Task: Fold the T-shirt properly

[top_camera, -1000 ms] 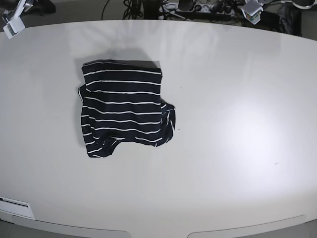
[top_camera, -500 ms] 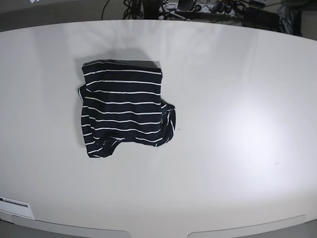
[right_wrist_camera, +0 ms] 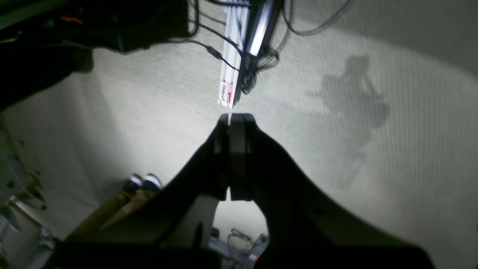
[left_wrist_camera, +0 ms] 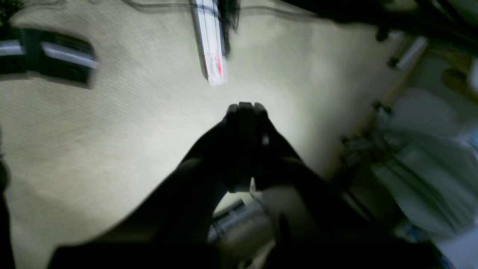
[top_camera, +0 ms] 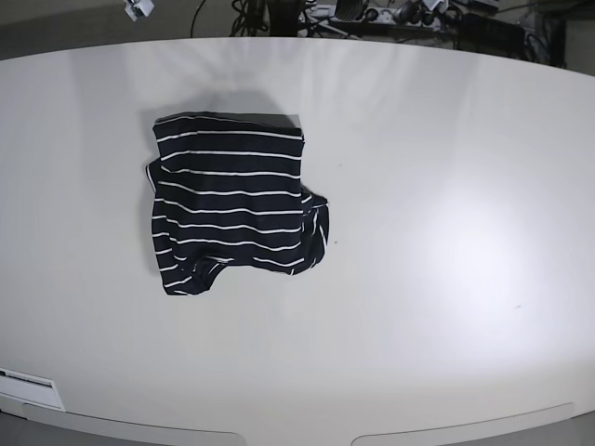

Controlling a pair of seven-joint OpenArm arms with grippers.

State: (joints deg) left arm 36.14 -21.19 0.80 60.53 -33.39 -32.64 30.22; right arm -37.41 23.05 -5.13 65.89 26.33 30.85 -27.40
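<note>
The T-shirt (top_camera: 231,195) lies on the white table (top_camera: 418,279), between the centre and the ten o'clock side in the base view. It is of soft, very dark cloth with thin white stripes, which run nearly level across the main part and bend a little in waves. This part makes a block almost square, with a straight upper edge. A bunched piece comes out at its four o'clock corner, a rumpled flap hangs at seven o'clock, and a small fold shows at nine o'clock. The table is smooth and pale, with a soft bright shine toward three o'clock, and its far edge is gently curved. Beyond this edge, at twelve o'clock, there are dark cables and equipment. The left gripper (left_wrist_camera: 246,112) and the right gripper (right_wrist_camera: 236,121) are both away from the cloth, their black tapered fingers closed together with nothing between them. Behind the right one, the wrist view shows a grey floor (right_wrist_camera: 418,149) with fine texture, a straight ribbed metal profile (right_wrist_camera: 233,52) toward twelve o'clock, and thin curling black cables (right_wrist_camera: 249,73). The left wrist view is blurred.
</note>
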